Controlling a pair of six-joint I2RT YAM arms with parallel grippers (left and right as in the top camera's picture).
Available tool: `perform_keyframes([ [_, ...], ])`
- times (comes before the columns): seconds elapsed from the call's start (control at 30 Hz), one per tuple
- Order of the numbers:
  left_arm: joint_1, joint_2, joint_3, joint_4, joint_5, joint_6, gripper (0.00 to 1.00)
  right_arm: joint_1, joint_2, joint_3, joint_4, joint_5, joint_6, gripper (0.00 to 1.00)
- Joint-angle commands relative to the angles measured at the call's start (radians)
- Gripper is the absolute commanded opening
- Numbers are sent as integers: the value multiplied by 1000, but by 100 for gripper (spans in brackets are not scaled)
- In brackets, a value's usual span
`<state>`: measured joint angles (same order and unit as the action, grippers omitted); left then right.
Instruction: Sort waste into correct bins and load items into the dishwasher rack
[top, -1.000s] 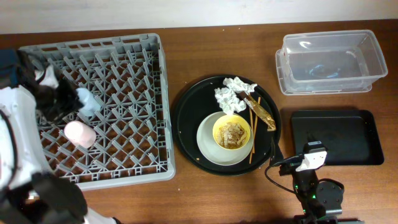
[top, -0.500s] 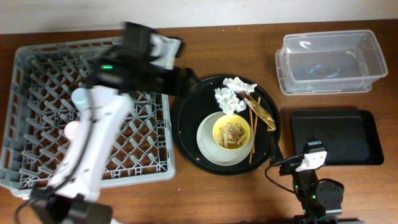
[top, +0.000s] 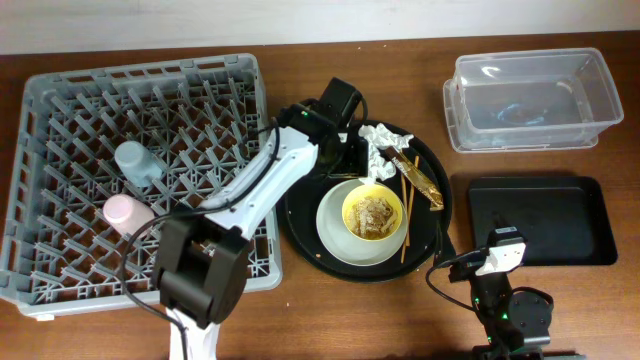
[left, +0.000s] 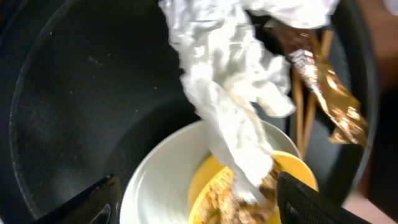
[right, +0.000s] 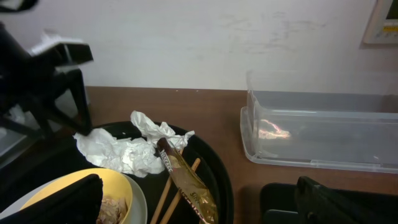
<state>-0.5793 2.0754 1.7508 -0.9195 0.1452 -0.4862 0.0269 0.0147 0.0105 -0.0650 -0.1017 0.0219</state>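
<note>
Even, bright light overhead; left wrist view soft with blur, glare on the clear tub (right: 314, 134) in the right one.

The overhead camera is looking straight down on the whole table (top: 350, 320). The left wrist camera is peering down, very close, at the napkins (left: 230, 106) on the round black tray (left: 74, 112). The right wrist camera is looking level from low toward the wall (right: 186, 43), sharing those napkins.
</note>
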Motion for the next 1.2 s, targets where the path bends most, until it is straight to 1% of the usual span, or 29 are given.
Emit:
perform_keyframes([
  [0.0, 3, 33, 0, 17, -18, -37, 78, 5, -8, -5, -6, 8, 0, 99],
  [0.13, 3, 34, 0, 34, -18, -37, 78, 5, -8, -5, -7, 8, 0, 99],
  [0.23, 7, 34, 18, 35, 22, -37, 74, 5, -8, -5, -6, 8, 0, 99],
  [0.3, 20, 32, 70, 11, 85, -36, 72, 5, -8, -5, -7, 8, 0, 99],
  [0.4, 47, 18, 176, -64, 98, -36, 67, 5, -8, -5, -6, 8, 0, 99],
  [0.47, 80, 0, 266, -118, 98, -12, 68, 5, -8, -5, -6, 8, 0, 99],
  [0.53, 121, -26, 350, -160, 96, 31, 74, 5, -8, -5, -6, 8, 0, 99],
  [0.63, 202, -63, 443, -243, 28, 46, 74, 5, -8, -5, -6, 8, 0, 99],
  [0.7, 286, -94, 469, -317, -43, 46, 76, 5, -8, -5, -6, 8, 0, 99],
  [0.8, 431, -113, 469, -427, -106, 46, 85, 5, -8, -5, -6, 8, 0, 99],
  [0.83, 487, -112, 469, -475, -116, 46, 98, 5, -8, -5, -6, 8, 0, 99],
  [0.87, 531, -110, 469, -512, -117, 47, 99, 5, -8, -5, -6, 8, 0, 99],
  [1.0, 709, -109, 468, -631, -116, 46, 99, 5, -8, -5, -6, 8, 0, 99],
  [1.13, 813, -109, 468, -639, -116, 46, 99, 5, -8, -5, -3, 8, 0, 99],
  [1.17, 835, -109, 468, -639, -116, 46, 99, 5, -8, -5, 26, 5, 3, 99],
])
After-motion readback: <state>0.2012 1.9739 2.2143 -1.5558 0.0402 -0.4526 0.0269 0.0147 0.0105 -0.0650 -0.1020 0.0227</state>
